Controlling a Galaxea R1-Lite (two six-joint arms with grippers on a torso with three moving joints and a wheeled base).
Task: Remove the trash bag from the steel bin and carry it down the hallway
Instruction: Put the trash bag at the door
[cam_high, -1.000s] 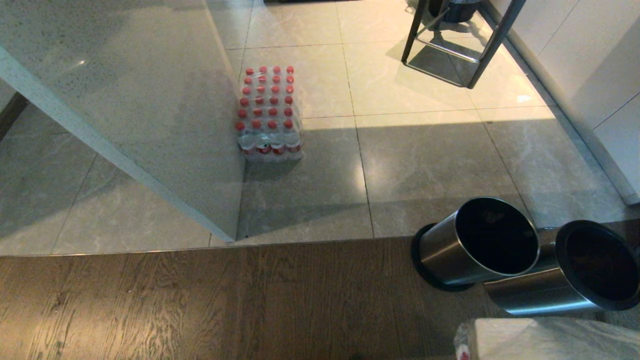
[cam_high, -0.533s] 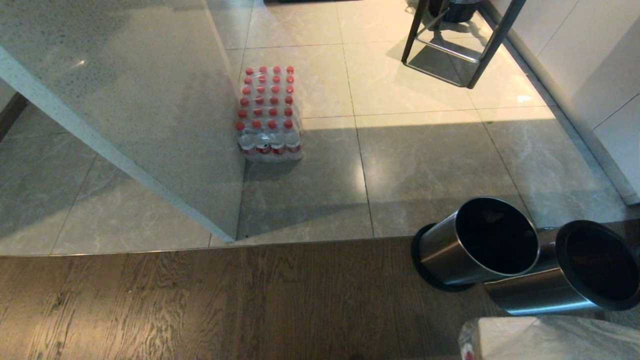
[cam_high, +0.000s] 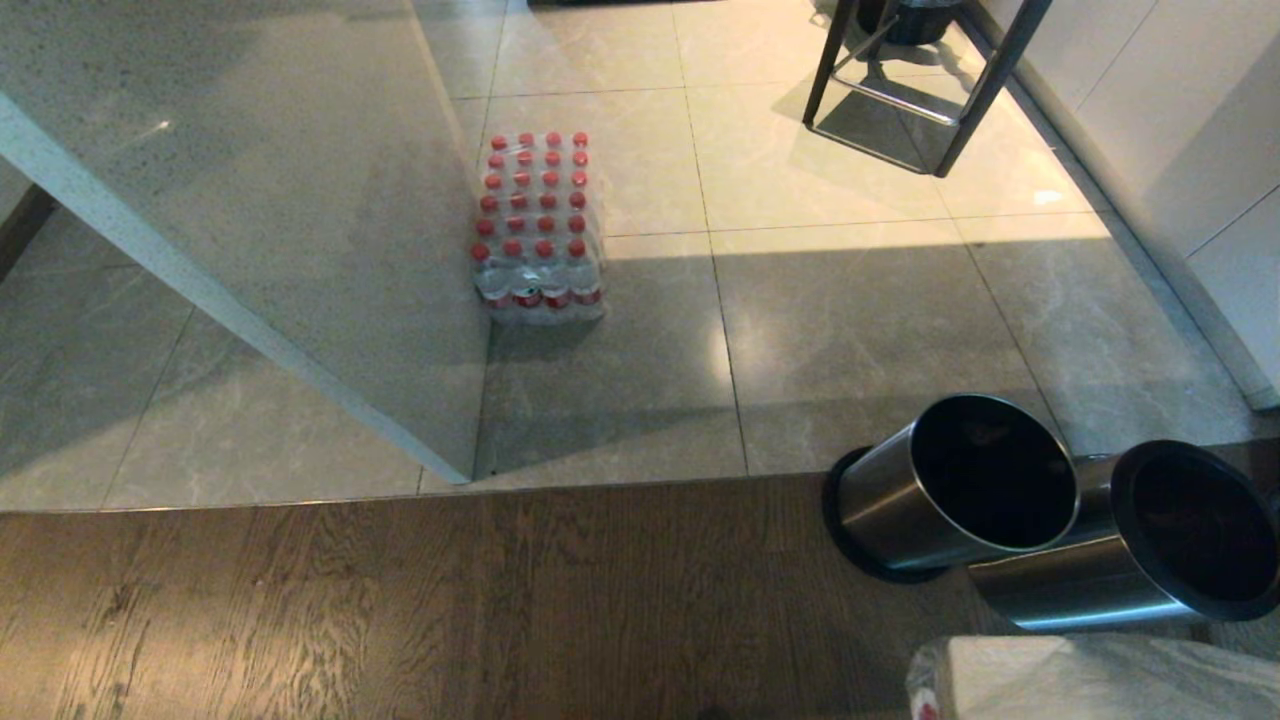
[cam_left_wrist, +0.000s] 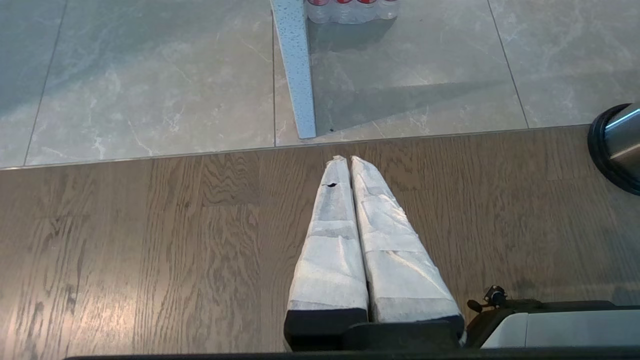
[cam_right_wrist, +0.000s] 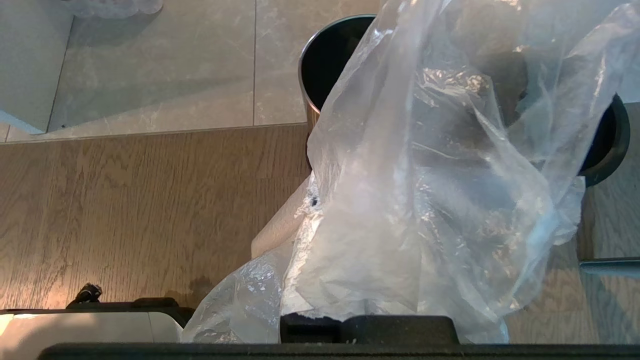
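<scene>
I see two brushed-steel cylinder bins (cam_high: 950, 490) at four o'clock on wood-grain floor. My right gripper (cam_right_wrist: 320, 210) has its jaws clamped on the crinkly clear trash bag (cam_right_wrist: 430, 200); left gripper (cam_left_wrist: 347, 160) jaws together, empty.

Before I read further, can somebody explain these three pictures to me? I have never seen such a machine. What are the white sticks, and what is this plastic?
A two-armed robot photographs itself. The head camera looks down at the floor: two steel bins and a pack of red-capped bottles beside a stone counter. The other two cameras sit on the wrists. The white sticks are the left end effector, its wrapped fingers shut and empty above the wooden floor. The right end effector is shut on the trash bag, a clear plastic that covers its fingers.
</scene>
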